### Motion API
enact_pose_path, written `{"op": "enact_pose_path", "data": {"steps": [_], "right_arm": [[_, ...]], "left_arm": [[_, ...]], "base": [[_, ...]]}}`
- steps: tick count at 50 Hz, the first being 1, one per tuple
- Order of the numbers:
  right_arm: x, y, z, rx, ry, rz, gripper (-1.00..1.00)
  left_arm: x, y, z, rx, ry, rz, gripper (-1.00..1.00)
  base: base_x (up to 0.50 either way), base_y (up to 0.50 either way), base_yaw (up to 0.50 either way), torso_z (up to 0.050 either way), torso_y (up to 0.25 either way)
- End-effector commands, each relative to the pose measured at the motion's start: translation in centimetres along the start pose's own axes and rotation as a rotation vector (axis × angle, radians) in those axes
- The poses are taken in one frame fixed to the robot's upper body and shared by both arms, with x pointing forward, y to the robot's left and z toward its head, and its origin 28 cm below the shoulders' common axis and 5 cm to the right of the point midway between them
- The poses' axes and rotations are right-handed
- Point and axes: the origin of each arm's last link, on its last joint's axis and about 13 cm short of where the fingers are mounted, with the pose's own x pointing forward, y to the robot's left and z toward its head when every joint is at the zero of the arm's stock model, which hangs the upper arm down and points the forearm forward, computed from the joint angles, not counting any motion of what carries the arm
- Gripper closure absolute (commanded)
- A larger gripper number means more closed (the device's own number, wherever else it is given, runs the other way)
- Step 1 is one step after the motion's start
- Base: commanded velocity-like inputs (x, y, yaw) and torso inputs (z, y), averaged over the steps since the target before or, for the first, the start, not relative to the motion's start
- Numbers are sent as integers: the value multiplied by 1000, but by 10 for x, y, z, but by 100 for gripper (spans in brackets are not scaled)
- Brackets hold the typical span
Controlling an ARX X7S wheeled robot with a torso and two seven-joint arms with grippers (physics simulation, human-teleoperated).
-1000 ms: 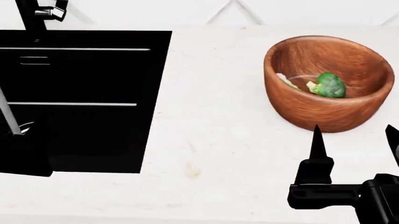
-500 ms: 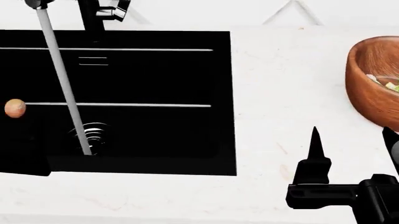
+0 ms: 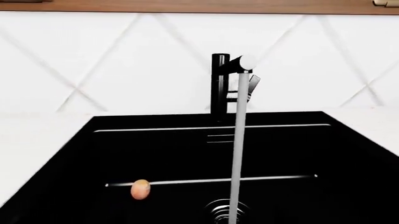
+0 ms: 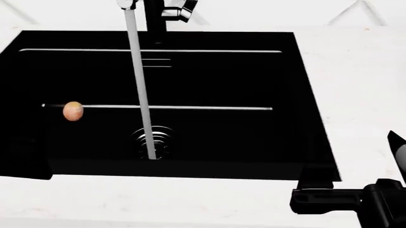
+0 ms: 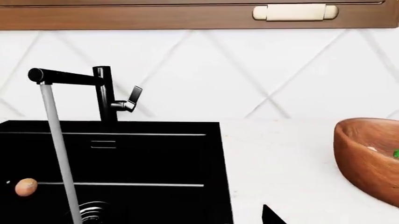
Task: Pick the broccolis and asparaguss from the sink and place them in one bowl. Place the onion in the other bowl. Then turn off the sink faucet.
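Onion [image 4: 73, 111]: one only, round with no long axis, lying at the left of the sink [image 4: 298, 95], left of the water stream [image 4: 140, 95] and the drain [image 4: 152, 138]. The faucet [image 4: 159, 14] runs. The right end effector [image 4: 355, 199] sits far right with fingers spread, released; the left one is at the left edge of the head view, likely nearer. One bowl [image 5: 367, 158] shows.

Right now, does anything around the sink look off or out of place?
Nothing is spilled or broken. The faucet is running, its stream falling straight into the drain. One onion sits alone in the black sink. The wooden bowl stands upright on the counter.
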Motion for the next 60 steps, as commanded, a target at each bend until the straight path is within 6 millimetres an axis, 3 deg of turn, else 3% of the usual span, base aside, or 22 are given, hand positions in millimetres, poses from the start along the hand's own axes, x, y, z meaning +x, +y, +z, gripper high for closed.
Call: {"op": "enact_pose_path", "data": {"steps": [1, 8, 23, 34, 48, 60], "right_arm": [[1, 0, -2, 2, 3, 5, -100], [1, 0, 2, -62, 15, -4, -100], [1, -1, 0, -1, -4, -28, -100], [0, -1, -6, 27, -6, -19, -100], [-3, -2, -4, 34, -2, -23, -100], [1, 0, -5, 24, -14, -14, -100]], "left_arm": [[0, 1, 0, -1, 0, 1, -100], [0, 0, 1, -1, -2, 0, -100], [1, 1, 2, 0, -5, 1, -100], [1, 0, 2, 0, -5, 0, -100], [0, -2, 3, 2, -6, -4, -100], [2, -2, 6, 3, -12, -5, -100]], "base": [[-1, 500, 0, 0, 0], [0, 359, 0, 0, 0], [11, 1, 0, 0, 0], [269, 409, 0, 0, 0], [24, 25, 0, 0, 0], [452, 70, 0, 0, 0]]}}
